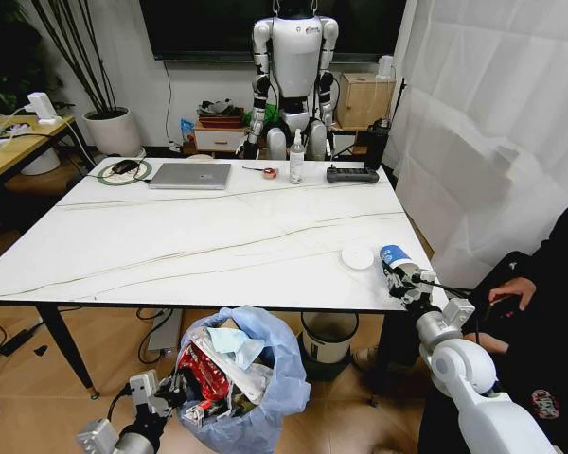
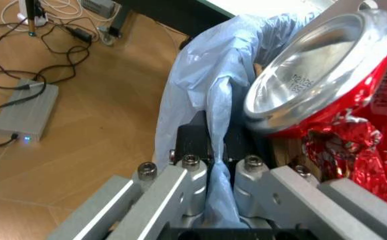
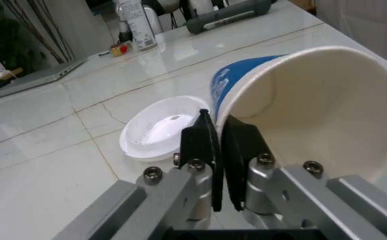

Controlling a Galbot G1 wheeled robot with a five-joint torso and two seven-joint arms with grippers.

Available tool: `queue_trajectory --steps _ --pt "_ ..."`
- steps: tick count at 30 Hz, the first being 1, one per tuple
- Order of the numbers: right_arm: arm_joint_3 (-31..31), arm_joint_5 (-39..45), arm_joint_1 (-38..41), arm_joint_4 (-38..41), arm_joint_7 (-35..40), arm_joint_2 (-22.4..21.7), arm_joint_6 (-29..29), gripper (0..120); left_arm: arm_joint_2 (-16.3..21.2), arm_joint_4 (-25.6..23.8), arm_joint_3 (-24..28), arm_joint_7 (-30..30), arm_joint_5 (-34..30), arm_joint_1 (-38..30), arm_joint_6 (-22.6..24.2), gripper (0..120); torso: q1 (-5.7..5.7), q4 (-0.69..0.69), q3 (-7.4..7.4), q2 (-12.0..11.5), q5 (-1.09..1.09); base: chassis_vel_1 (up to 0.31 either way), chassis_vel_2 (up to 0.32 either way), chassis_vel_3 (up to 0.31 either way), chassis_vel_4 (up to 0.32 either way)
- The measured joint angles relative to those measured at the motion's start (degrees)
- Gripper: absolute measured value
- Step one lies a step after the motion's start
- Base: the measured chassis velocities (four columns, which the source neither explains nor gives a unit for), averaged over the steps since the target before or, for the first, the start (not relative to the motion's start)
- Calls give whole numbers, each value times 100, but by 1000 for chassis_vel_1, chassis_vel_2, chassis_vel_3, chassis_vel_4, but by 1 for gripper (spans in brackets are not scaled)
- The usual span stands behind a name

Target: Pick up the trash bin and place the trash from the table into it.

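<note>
On the table (image 1: 170, 236) edge, the cup (image 1: 394, 254) is pinched at its rim by the right end effector (image 1: 404, 281); it should be carried level to the bin (image 1: 256, 402), clamped by the left end effector (image 1: 163, 395) below, lid (image 1: 357, 257) left.

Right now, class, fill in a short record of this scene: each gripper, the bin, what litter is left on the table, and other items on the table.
Left gripper: below the table's near edge, shut on the trash bin's bag.
Right gripper: at the table's near right corner, shut on the paper cup's wall.
Trash bin: blue-bagged, held off the table's near edge, packed with wrappers and a red can.
Paper cup: blue-white, tilted.
White lid: lying on the table beside the cup.
Other items: laptop, white bottle, far side.
</note>
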Motion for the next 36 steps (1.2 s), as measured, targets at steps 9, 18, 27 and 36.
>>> queue_trajectory --steps 9,18,27,36 --pt "85 -61 -32 -6 -142 -19 149 0 -23 9 35 -5 4 -13 3 0 0 1 0 0 1 0 0 0 0" --pt "368 1106 -611 1403 -421 -571 427 0 -62 -15 77 -15 -8 -30 5 0 0 -2 0 0 -2 0 0 0 0" --pt "-1671 2045 -928 3196 229 -1248 216 0 69 -69 37 -58 -36 -22 35 0 -2 1 0 1 0 0 0 0 0" --pt "-3177 2367 -612 3201 197 -1494 386 0 78 -34 52 -59 19 -55 43 0 -1 0 0 1 0 0 0 0 0"
